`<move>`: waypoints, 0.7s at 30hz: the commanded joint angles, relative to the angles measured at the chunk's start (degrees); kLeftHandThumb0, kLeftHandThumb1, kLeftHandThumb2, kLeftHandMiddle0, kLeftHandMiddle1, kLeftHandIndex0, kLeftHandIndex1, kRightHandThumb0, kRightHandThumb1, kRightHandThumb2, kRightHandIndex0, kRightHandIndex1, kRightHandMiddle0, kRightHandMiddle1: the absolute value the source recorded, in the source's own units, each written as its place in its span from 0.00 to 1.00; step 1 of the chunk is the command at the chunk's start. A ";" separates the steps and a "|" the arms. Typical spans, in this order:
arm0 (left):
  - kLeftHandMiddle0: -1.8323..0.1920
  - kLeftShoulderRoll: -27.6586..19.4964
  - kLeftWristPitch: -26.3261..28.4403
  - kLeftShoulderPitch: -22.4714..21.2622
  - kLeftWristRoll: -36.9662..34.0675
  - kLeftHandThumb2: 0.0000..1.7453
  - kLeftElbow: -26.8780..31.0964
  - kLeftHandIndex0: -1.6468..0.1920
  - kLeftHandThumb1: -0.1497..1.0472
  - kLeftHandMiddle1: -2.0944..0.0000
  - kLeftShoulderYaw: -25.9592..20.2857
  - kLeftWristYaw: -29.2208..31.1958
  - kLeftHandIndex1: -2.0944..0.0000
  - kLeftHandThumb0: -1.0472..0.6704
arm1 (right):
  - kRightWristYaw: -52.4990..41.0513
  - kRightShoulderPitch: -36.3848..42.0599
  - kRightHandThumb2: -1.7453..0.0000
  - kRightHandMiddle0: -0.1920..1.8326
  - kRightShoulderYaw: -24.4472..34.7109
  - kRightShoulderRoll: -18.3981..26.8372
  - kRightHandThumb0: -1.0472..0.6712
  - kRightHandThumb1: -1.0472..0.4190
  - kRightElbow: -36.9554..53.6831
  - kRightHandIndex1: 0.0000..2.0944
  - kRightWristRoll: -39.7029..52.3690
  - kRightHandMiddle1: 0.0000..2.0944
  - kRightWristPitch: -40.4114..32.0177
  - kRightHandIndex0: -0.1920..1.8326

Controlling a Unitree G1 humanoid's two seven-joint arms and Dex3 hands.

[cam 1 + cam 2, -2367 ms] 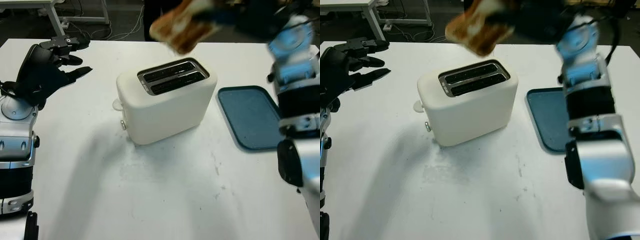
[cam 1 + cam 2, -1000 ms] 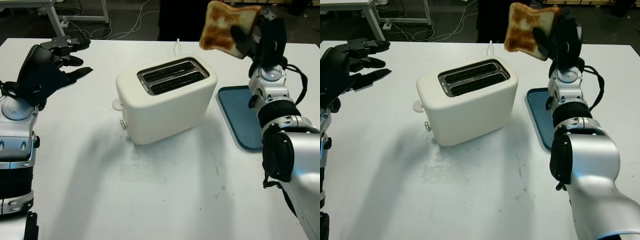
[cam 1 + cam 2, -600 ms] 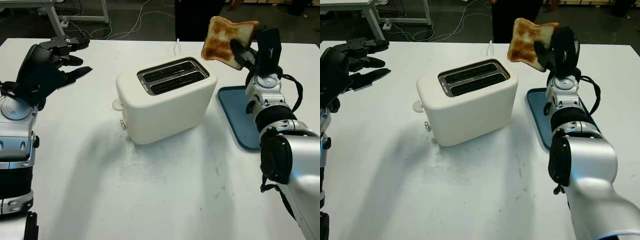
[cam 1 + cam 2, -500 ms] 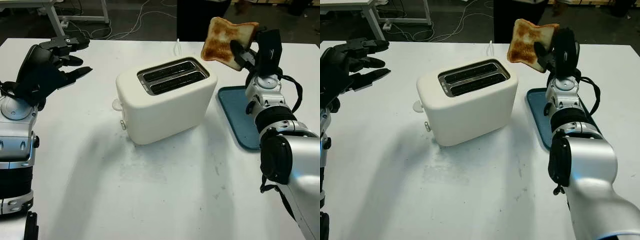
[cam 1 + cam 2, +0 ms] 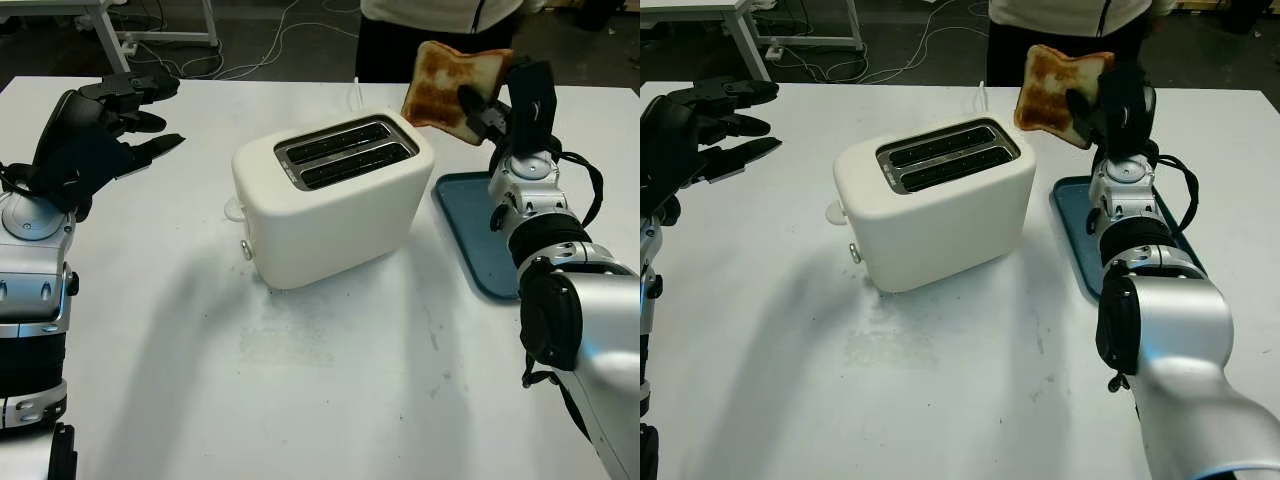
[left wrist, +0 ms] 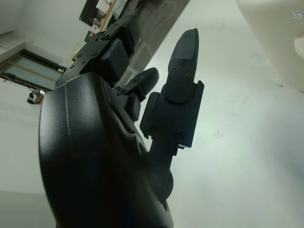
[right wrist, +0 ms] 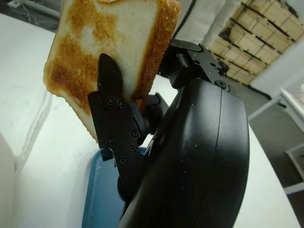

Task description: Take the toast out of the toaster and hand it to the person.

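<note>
My right hand is shut on a browned slice of toast, holding it upright in the air above the table's far right, beyond the blue tray. The wrist view shows the toast pinched between black fingers. The white two-slot toaster stands mid-table with both slots empty. A person in a white top and dark trousers stands just behind the table's far edge, close behind the toast. My left hand hovers open at the far left of the table.
The blue tray lies flat to the right of the toaster, under my right forearm. A white cable runs off the far edge behind the toaster. Bare white tabletop stretches in front of the toaster.
The toast has dropped slightly and tilted in my right hand. A person has stepped up to the far edge behind it. My left hand has not moved.
</note>
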State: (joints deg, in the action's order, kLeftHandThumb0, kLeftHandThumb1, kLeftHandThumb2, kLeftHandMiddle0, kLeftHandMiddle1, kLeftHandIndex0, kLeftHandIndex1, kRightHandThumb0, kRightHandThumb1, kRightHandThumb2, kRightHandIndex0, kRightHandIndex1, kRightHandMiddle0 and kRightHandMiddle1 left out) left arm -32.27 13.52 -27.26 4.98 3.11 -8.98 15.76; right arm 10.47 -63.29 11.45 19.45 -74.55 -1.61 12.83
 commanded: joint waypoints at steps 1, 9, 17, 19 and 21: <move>0.74 0.13 -0.10 0.34 -0.03 0.05 0.28 0.58 0.89 0.61 -0.04 -0.26 0.93 0.37 | 0.66 0.39 0.87 0.38 0.00 0.14 0.52 0.09 -0.50 0.83 -0.46 0.83 -0.47 0.53; 0.74 -0.23 -1.52 0.18 0.62 0.05 -0.50 0.57 0.89 0.60 0.26 -0.38 0.93 0.36 | 0.18 0.41 0.88 0.39 -0.16 0.21 0.51 0.09 -0.46 0.83 -0.21 0.83 0.04 0.54; 0.74 0.16 -1.06 0.15 0.07 0.05 -0.31 0.58 0.89 0.60 0.06 -0.28 0.93 0.36 | -0.48 0.01 0.86 0.35 0.67 0.19 0.53 0.09 -0.29 0.83 0.86 0.83 -0.37 0.52; 0.74 0.02 -0.67 0.24 0.27 0.05 0.04 0.58 0.89 0.60 0.15 -0.26 0.93 0.36 | -0.46 0.02 0.86 0.34 0.69 0.18 0.53 0.09 -0.29 0.83 0.80 0.83 -0.30 0.52; 0.74 -0.01 -0.77 0.27 0.21 0.05 0.00 0.58 0.89 0.60 0.10 -0.21 0.93 0.36 | -0.33 0.10 0.86 0.34 0.65 0.10 0.54 0.09 -0.27 0.83 0.65 0.83 0.11 0.52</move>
State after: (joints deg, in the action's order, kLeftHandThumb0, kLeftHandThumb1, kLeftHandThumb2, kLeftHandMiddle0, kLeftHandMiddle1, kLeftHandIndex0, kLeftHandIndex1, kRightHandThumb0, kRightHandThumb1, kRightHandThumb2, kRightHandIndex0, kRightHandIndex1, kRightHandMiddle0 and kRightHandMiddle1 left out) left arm -32.27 12.83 -27.26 5.10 2.98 -8.97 15.74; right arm 10.13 -63.16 11.81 19.45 -74.80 -1.03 12.82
